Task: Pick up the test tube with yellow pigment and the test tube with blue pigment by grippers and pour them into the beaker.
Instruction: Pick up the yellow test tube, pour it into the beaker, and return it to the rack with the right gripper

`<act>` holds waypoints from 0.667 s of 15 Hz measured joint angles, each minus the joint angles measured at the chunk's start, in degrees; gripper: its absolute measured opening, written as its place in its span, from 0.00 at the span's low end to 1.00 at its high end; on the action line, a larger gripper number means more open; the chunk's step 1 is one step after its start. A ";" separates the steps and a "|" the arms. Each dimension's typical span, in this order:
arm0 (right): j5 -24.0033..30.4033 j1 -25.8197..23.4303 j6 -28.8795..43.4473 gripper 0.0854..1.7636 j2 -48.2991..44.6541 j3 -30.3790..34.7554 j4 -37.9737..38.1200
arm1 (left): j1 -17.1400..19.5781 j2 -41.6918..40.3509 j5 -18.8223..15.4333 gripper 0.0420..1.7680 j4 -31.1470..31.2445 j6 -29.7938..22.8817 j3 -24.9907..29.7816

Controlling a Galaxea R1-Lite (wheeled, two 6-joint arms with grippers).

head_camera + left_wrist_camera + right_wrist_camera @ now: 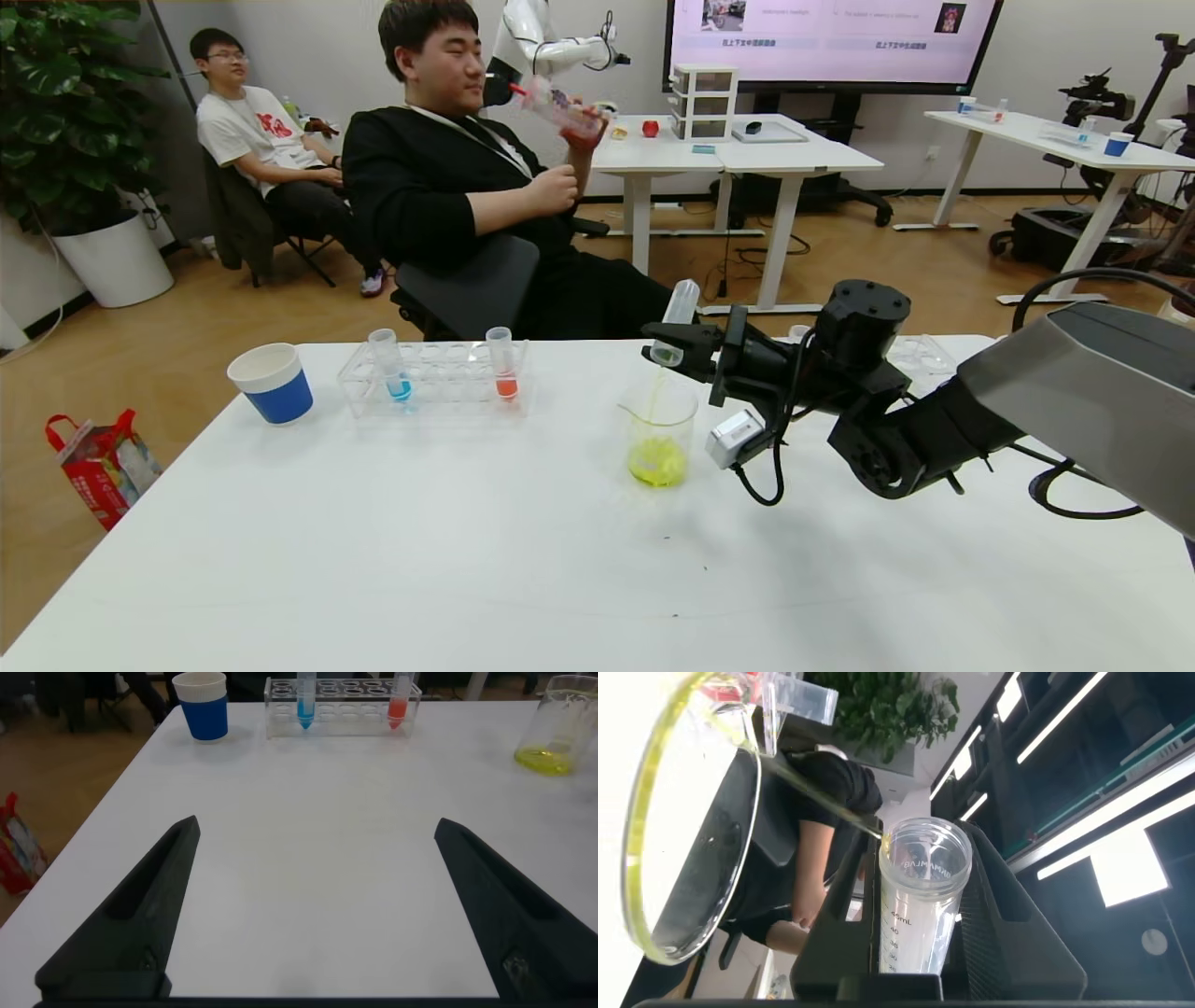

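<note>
**A:** Start big: the white bench [467, 560] carries everything, and the beaker [661, 439] stands near its middle, so let's place things off that. The right claw [674, 347] hangs just above the beaker's rim, clenched on the test tube with yellow pigment [676, 322].

**B:** And the tube's tipped well past level, mouth down over the glass. A thin yellow thread runs from its lip into the beaker, where yellow liquid already pools at the bottom. Holding the mouth that close to the rim keeps the stream inside, I'd say.

**A:** The left claw [313, 915]?

**B:** Released, fingers spread wide, hovering low over bare bench on the near left of the beaker, gripping nothing. Looks parked for its turn.

**A:** Which would be the test tube with blue pigment [390, 366], upright in the clear rack [434, 383] well to the left of the beaker, untouched. An orange-red tube [502, 364] shares the rack.

**B:** Smaller still: a blue paper cup [272, 383] farther left beyond the rack. Behind the bench, a seated man in black [457, 187], more white desks and a wall screen [831, 42].
</note>
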 joint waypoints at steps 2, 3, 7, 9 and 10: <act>0.56 -0.26 -0.35 0.25 0.59 0.10 -0.06 | 0.00 0.00 -0.02 0.99 0.00 0.00 0.00; 0.73 -0.33 -0.33 0.25 0.78 0.10 -0.06 | 0.00 0.00 -0.02 0.99 -0.02 -0.02 0.00; 0.56 -0.30 2.89 0.25 0.22 0.05 0.21 | 0.00 0.00 -0.02 0.99 -0.02 0.00 0.00; -0.10 -0.39 9.34 0.25 -1.82 0.05 0.18 | 0.00 0.00 -0.05 0.99 0.00 -0.02 0.00; -0.44 -0.41 14.34 0.25 -3.22 0.10 0.18 | 0.00 0.00 -0.02 0.99 0.00 0.00 0.00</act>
